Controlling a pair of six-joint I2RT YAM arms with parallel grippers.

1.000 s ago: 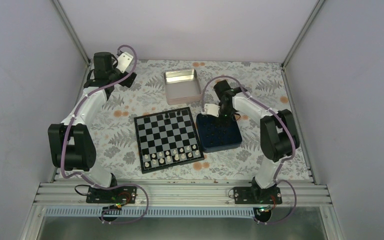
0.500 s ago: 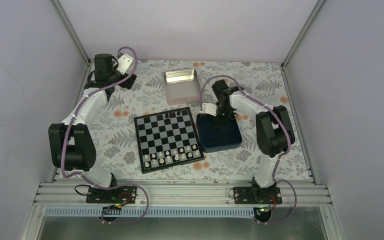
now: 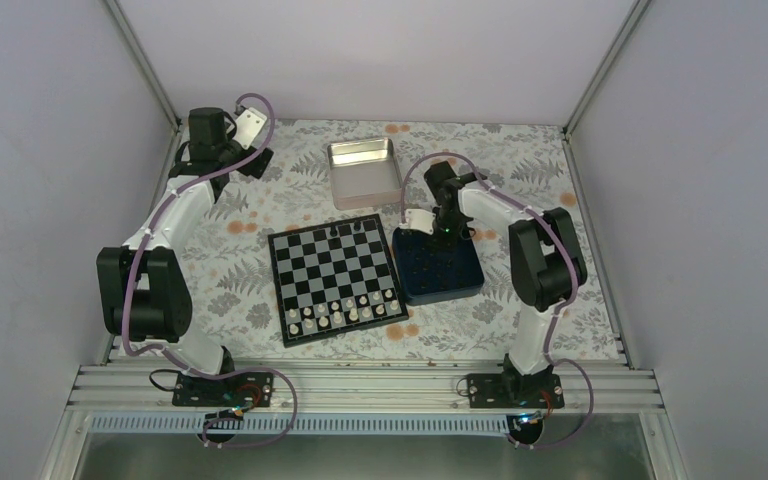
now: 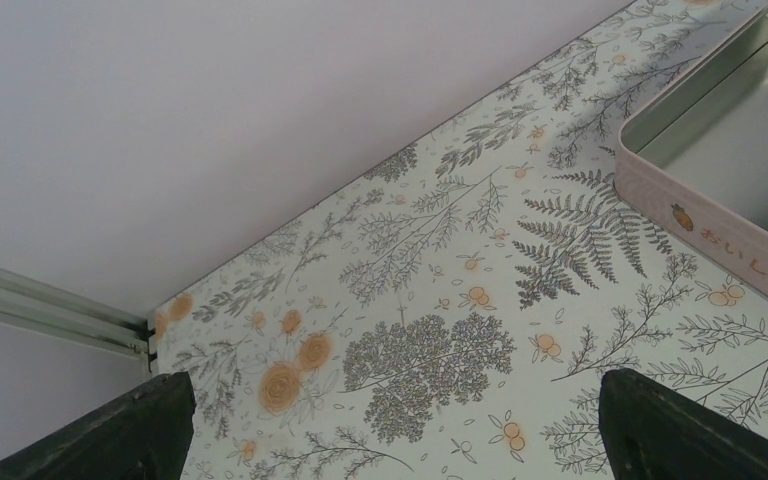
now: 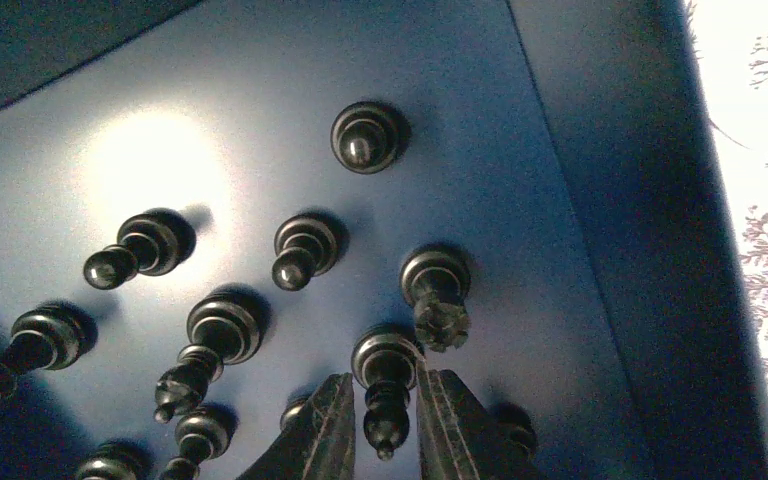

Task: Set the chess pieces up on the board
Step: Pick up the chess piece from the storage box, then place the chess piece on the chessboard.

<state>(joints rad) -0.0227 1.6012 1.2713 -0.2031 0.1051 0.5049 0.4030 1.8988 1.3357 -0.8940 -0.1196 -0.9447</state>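
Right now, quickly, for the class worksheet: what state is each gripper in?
Left gripper: open, holding nothing.
Right gripper: jaws narrow around a black chess piece in the navy box; firm grip cannot be told.

The chess pieces (image 5: 305, 247) look glossy, the metal tin (image 3: 364, 176) shiny.

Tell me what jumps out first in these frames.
The right tool sits deep in the navy box, fingers close on either side of one black chess piece among others; grip unclear. Left of the box, the board has its near two rows lined with cream pieces and only a few black ones at the far edge.
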